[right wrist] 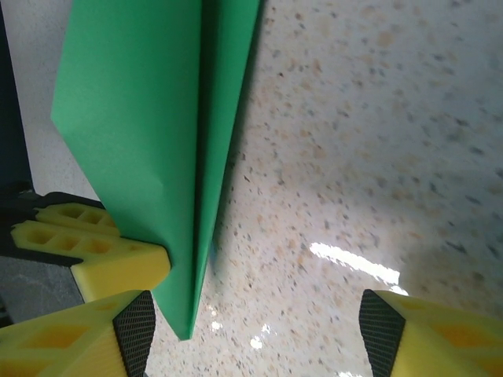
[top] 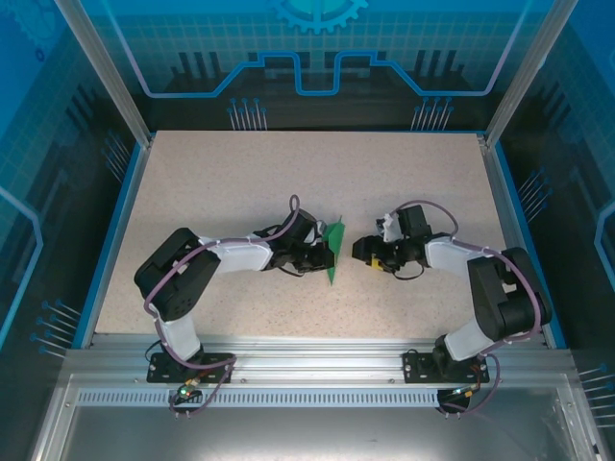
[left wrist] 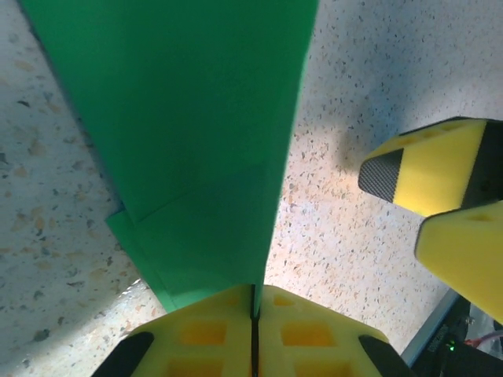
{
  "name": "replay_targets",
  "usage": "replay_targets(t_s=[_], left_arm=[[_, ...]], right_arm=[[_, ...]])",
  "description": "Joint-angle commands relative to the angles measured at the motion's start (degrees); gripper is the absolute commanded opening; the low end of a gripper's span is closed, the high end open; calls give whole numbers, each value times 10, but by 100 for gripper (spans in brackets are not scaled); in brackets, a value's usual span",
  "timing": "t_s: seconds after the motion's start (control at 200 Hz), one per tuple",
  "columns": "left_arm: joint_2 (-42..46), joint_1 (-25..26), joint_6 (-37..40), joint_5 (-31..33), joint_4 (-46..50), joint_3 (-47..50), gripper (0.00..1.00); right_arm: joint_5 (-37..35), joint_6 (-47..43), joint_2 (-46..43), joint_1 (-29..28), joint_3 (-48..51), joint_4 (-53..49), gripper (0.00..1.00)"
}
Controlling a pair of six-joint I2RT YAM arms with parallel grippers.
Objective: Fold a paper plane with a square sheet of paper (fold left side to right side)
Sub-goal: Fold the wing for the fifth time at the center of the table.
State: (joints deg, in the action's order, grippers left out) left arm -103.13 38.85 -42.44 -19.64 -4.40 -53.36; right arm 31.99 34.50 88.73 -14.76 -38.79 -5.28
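Folded green paper pinched at mid-table

Top view: the green paper (top: 333,252) sits mid-frame, with the left gripper (top: 323,255) on it and the right gripper (top: 365,252) just beside. Left wrist: jaws pressed together on the paper, bottom centre. Right wrist: jaws spread, paper at upper left.

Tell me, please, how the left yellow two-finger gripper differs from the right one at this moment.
The left gripper has its jaws shut, while the right gripper has its jaws wide open. The left gripper pinches the folded bright green paper sheet; the right gripper holds nothing. Both are the same yellow build and face each other over the speckled table.
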Motion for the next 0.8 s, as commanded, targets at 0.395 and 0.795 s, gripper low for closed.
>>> replay_targets(t_s=[0.395,0.795], left_arm=[[-26,-30,-41,-74,-102,37,7],[-39,-41,-68,-83,-152,64,6]], right_arm=[[-43,56,90,-57,-72,85,70],[-63,71,157,-73,-113,90,58]])
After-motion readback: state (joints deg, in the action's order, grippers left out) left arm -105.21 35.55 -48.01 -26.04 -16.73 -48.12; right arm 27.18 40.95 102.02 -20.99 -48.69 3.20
